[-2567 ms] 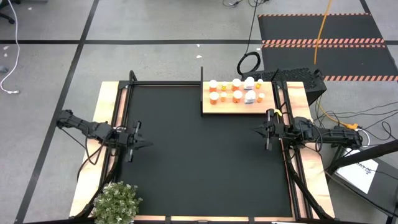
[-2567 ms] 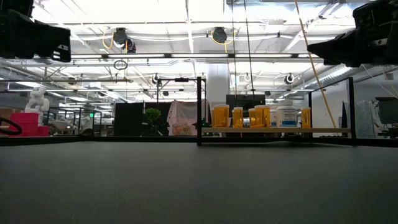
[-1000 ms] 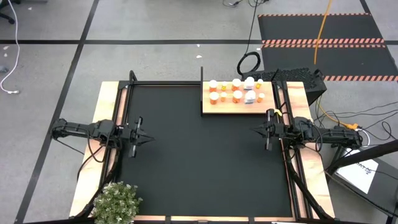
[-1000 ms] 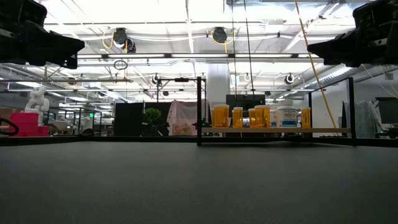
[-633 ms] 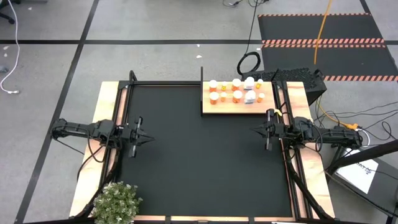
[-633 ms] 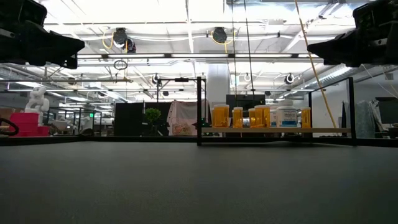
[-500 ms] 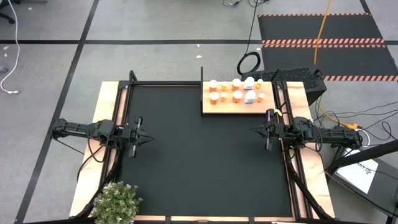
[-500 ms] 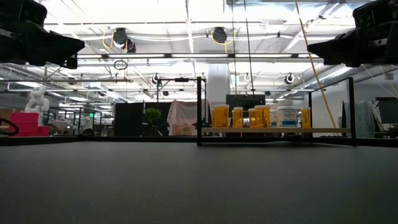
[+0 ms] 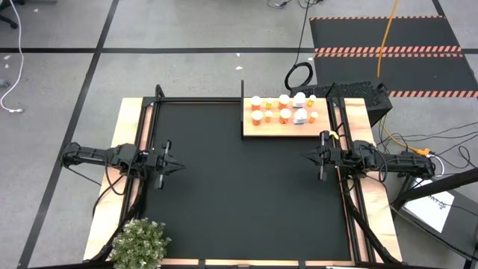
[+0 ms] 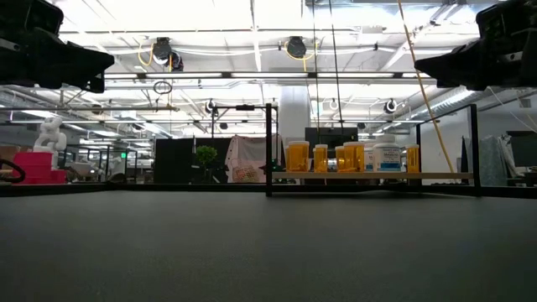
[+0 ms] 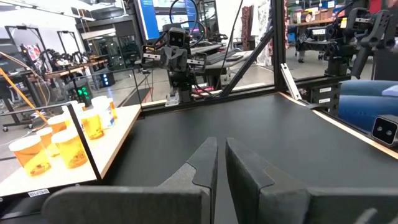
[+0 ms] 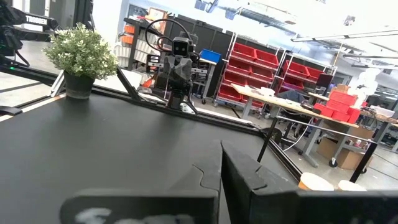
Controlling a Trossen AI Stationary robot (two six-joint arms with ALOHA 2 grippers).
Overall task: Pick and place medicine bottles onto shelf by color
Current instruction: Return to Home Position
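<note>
Because the medicine bottles (image 9: pixel 284 114) at upper right look light, rigid and slick, grip mid-body; left fingers (image 11: pixel 202 165) and right fingers (image 12: pixel 239 174) sit closed, empty.

The bottles (image 9: pixel 284 114) are orange with white caps, a few all white, the shelf (image 9: pixel 251 129) pale grained wood, the mat (image 9: pixel 239 187) black, the plant (image 9: pixel 140 243) green.

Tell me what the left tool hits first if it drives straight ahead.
The way over the black mat looks free; the left tool points across at the right tool, probably the first thing met, though the line may pass just beside it.
</note>
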